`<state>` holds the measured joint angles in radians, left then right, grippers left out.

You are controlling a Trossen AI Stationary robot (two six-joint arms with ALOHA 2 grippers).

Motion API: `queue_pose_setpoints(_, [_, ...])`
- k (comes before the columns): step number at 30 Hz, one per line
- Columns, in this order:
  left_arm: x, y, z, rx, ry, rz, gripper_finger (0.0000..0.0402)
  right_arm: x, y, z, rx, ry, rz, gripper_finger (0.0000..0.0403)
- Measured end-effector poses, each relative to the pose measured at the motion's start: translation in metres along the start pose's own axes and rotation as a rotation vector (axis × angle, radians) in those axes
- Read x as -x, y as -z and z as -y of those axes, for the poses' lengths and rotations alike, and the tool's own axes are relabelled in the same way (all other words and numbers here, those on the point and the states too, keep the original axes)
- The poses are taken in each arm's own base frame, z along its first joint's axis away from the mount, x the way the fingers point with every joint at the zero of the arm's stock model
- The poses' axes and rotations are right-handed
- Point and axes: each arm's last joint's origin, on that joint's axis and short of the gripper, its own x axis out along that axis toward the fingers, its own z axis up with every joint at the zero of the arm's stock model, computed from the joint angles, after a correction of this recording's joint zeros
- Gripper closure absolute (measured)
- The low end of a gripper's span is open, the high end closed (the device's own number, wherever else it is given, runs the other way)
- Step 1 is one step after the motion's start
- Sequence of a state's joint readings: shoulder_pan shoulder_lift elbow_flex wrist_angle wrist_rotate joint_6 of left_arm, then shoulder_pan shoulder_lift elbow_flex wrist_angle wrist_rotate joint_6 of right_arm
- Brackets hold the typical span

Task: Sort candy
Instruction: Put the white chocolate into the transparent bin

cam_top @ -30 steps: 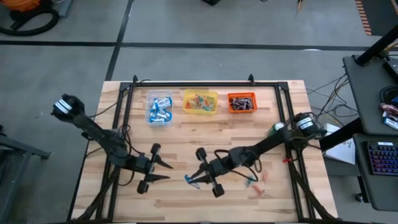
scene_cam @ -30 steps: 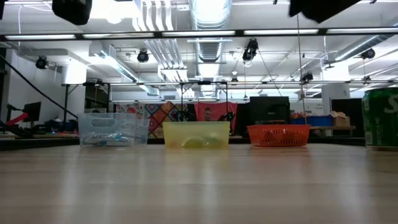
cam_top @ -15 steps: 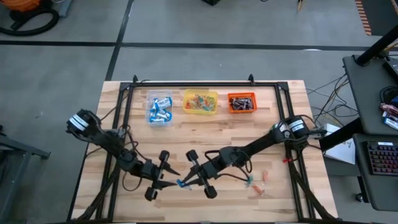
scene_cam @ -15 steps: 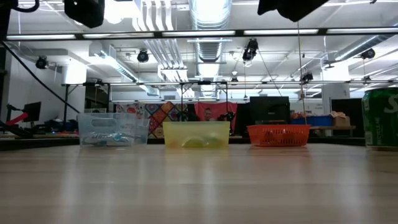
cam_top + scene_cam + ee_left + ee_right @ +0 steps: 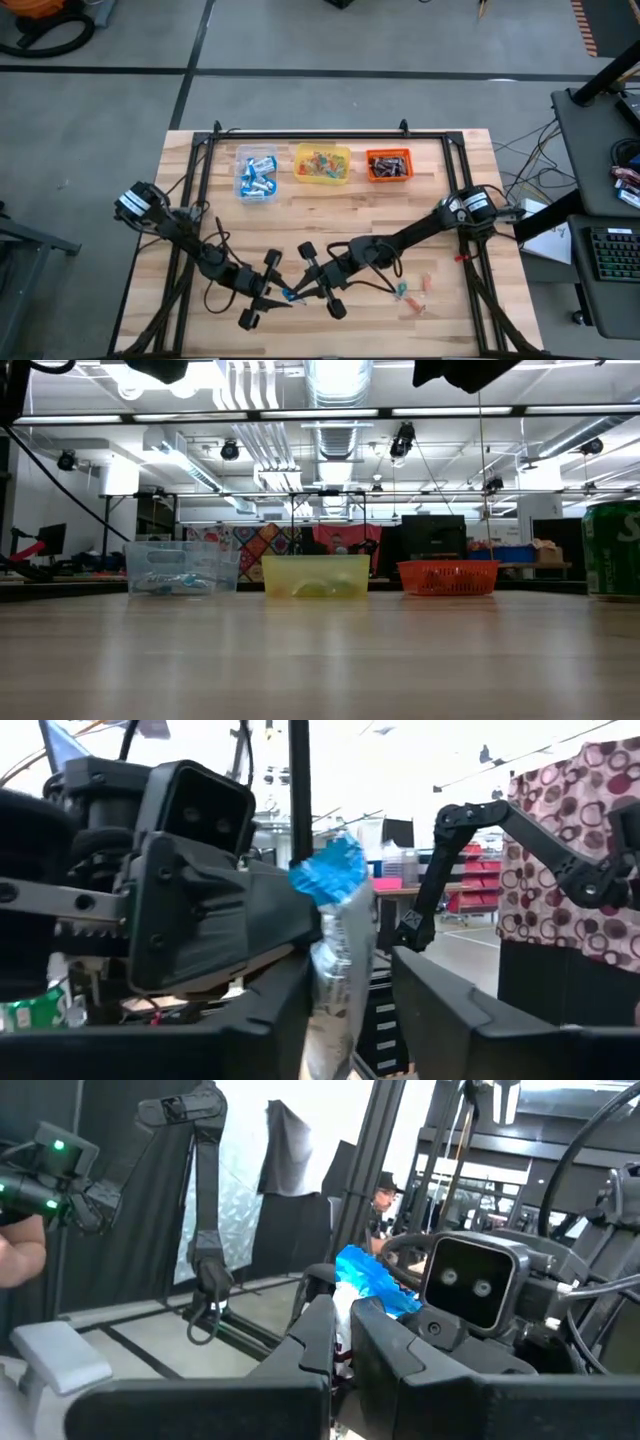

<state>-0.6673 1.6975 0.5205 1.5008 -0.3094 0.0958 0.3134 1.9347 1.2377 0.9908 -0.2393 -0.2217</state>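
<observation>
A blue-and-white wrapped candy [image 5: 289, 294] hangs in the air near the table's front middle, between my two grippers, which face each other. My right gripper [image 5: 297, 292] comes from the right and is shut on it. My left gripper [image 5: 279, 297] comes from the left and is open. Its two fingers stand on either side of the candy [image 5: 340, 950], and a gap shows beside one of them. More candy fills the clear tub [image 5: 256, 173], the yellow tub [image 5: 322, 164] and the orange tub [image 5: 389, 165] at the far edge. My right gripper pinches the candy between its two fingers [image 5: 322, 1342], which point roughly level toward the table's left. The crumpled blue end [image 5: 372, 1275] sticks out past the fingertips. The candy is lifted clear of the table. Whether my left gripper's finger [image 5: 285, 1010] touches the wrapper I cannot tell.
A few loose candies [image 5: 412, 294] lie on the table at the near right, below the right arm. A green can [image 5: 443, 208] stands by the right rail. A black frame runs round the table's far and side edges.
My left gripper has moved toward the near edge and to the right, up to the candy, so its fingers now flank it. My right gripper has carried the candy a little to the left, toward the left gripper, and has rolled somewhat.
</observation>
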Motion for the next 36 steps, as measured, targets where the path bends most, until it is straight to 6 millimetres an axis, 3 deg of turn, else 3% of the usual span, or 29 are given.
queue_pose_setpoints(7, [0.008,0.0,-0.005,0.038,-0.043,-0.015,0.0385,0.001,0.002,0.002,-0.022,0.012,-0.018,0.0384])
queue_pose_setpoints(13, [0.017,-0.001,-0.009,0.045,-0.088,-0.025,0.0381,0.003,-0.006,0.006,-0.09,0.028,-0.066,0.0323])
queue_pose_setpoints(17, [0.023,0.002,-0.014,0.032,-0.196,-0.07,0.0387,0.008,-0.012,0.01,-0.141,0.15,-0.206,0.0276])
queue_pose_setpoints(20, [0.031,0.002,-0.023,0.003,-0.405,-0.134,0.0389,0.014,-0.017,0.014,-0.194,0.305,-0.342,0.025])
queue_pose_setpoints(26, [0.052,-0.013,-0.051,-0.214,-1.132,-0.288,0.0389,0.032,-0.019,0.018,-0.291,0.619,-0.559,0.0224])
queue_pose_setpoints(30, [0.059,-0.033,-0.073,-0.377,-1.308,-0.387,0.039,0.037,-0.017,0.017,-0.354,0.676,-0.601,0.0222])
queue_pose_setpoints(36, [0.07,-0.059,-0.11,-0.479,-1.467,-0.466,0.039,0.037,-0.014,0.015,-0.363,0.68,-0.62,0.023])
